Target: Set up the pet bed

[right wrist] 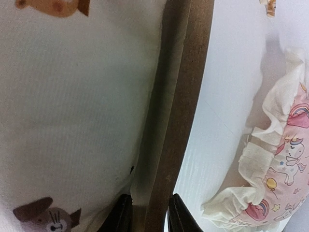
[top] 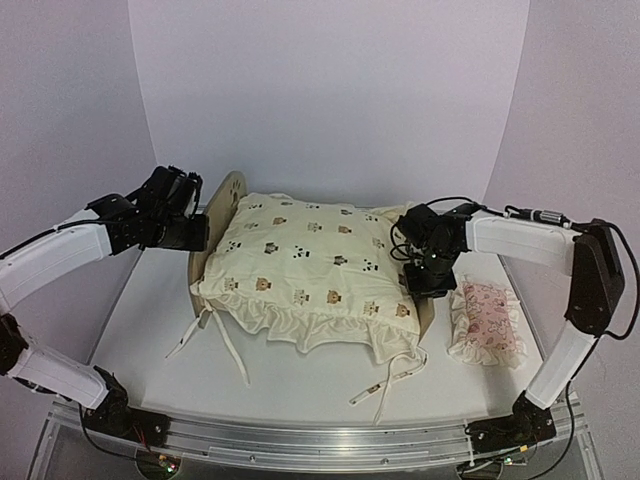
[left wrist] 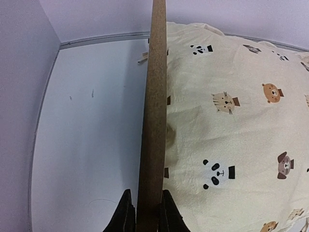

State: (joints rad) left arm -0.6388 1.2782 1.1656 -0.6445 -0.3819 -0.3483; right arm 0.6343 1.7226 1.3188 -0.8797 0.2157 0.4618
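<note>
pet bed is set mid-surface — long axis laid left to right, slightly skewed | headboard is pointed left, footboard right | cushion is spread over the frame | headboard edge is pinched by left end effector | footboard edge is pinched by right end effector | pillow is laid near the footboard, outside the frame

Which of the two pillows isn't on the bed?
The small pink pillow: it lies on the table, right of the bed, while the big cream cushion rests on the bed.
</note>
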